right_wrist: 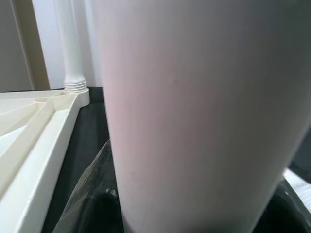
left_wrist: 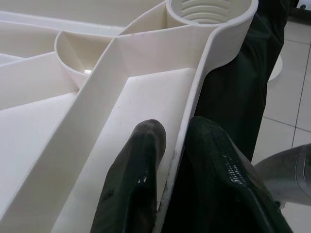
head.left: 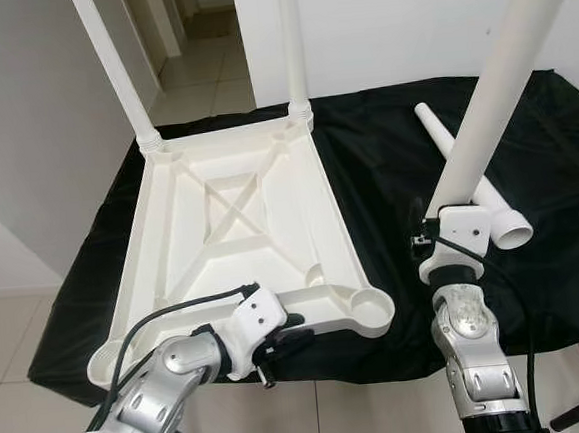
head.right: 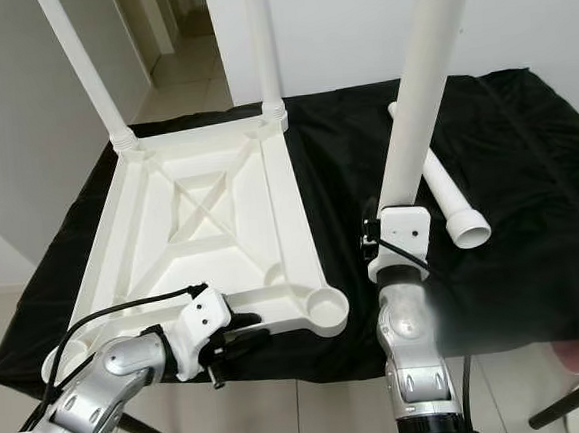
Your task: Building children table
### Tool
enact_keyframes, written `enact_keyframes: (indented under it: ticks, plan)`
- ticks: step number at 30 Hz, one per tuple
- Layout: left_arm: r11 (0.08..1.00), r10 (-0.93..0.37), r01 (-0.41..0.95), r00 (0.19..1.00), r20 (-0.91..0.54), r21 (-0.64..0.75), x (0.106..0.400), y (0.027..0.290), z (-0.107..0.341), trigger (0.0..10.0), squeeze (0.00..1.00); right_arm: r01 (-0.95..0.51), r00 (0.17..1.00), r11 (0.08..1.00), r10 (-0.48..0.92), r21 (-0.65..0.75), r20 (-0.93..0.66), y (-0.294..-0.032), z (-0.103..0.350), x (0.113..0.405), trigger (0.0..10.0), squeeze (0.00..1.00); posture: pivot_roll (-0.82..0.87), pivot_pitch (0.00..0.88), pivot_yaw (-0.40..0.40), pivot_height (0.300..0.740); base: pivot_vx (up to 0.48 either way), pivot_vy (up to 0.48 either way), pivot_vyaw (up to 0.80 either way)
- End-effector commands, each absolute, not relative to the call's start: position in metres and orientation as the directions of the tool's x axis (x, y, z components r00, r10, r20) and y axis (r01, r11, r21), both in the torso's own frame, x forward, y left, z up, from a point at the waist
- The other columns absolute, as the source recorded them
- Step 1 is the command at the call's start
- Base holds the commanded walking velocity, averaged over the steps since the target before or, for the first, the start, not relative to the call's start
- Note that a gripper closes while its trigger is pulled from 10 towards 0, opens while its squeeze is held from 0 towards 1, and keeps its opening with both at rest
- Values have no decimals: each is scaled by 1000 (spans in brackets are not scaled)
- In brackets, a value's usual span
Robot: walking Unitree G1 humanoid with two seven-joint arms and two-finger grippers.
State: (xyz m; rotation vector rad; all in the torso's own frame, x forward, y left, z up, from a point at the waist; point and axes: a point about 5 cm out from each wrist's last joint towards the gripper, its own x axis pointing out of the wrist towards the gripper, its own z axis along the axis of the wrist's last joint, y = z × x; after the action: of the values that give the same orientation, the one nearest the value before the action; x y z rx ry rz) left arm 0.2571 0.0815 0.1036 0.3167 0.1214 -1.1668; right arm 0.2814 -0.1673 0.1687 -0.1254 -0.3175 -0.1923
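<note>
While the left claw [head.left: 280,346] is pinching the tabletop's [head.left: 240,230] lower rim, the right claw [head.right: 397,243] is gripping a leg [head.right: 415,96] upright at center-right.

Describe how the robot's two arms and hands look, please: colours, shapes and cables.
Both arms are silver metal with rounded joints. Each wrist carries a white block-shaped housing. The left hand and right hand have long black glossy fingers. A thin black cable loops from the left arm to its white housing; short black cables run at the right wrist.
</note>
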Motion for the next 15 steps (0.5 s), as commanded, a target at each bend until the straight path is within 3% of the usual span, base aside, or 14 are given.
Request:
enact_keyframes:
  ticks: [1,6,7,8,9,10,11,12,15]
  plan:
    - [411,-857,891,450,-250,194,263,86,106,0,0,190,933,978,-151,-91,326,-161,169,283,10000,0,-55,45,122,740,0,0,0]
    - [412,-868,892,446,-218,187,266,73,110,0,0,184,935,979,-146,-87,324,-159,168,282,10000,0,-56,45,122,740,0,0,0]
    - [410,-873,892,444,-199,190,268,65,112,902,0,181,935,980,-146,-82,323,-158,168,282,10000,0,-57,48,123,740,0,0,0]
    - [410,-873,892,444,-199,190,268,65,112,902,0,181,935,980,-146,-82,323,-158,168,282,10000,0,-57,48,123,740,0,0,0]
    - [413,-876,888,448,-181,201,272,55,115,2824,0,180,935,981,-146,-78,322,-157,168,283,10000,0,-60,46,124,740,0,0,0]
    - [413,-876,888,448,-181,201,272,55,115,2824,0,180,935,981,-146,-78,322,-157,168,283,10000,0,-60,46,124,740,0,0,0]
    - [415,-876,886,451,-170,208,275,48,117,4588,0,180,936,981,-147,-76,321,-156,168,283,10000,0,-62,47,125,740,0,0,0]
    - [418,-875,882,455,-166,217,277,42,119,10000,0,180,936,981,-148,-74,320,-156,168,283,10000,0,-62,46,125,740,0,0,0]
    - [418,-875,880,457,-162,225,281,36,122,10000,0,181,936,981,-150,-71,317,-155,167,284,10000,0,-64,44,127,740,0,0,0]
